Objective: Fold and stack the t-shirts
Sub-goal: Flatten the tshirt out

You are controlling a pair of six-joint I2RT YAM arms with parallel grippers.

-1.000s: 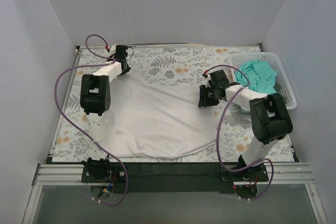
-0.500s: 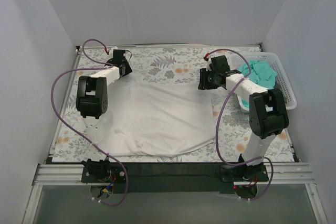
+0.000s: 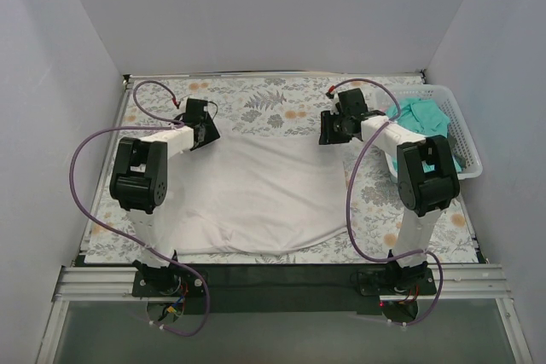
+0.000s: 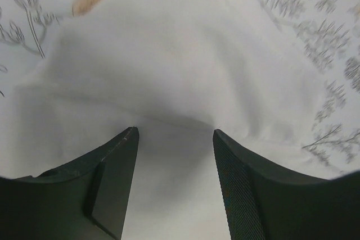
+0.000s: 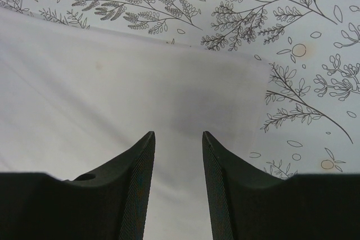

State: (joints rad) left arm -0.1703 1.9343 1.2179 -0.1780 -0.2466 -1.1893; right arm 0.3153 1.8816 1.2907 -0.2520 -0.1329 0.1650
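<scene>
Two t-shirts: the white t-shirt point(image 3: 256, 189) lies flat mid-desk, its far corners under the parted, empty left gripper point(image 4: 174, 130) and right gripper point(image 5: 179, 134). The teal t-shirt point(image 3: 422, 117) is in the one basket point(image 3: 463, 134), far right corner.

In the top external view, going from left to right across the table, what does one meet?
left gripper → white t-shirt → right gripper → teal-green t-shirt
</scene>
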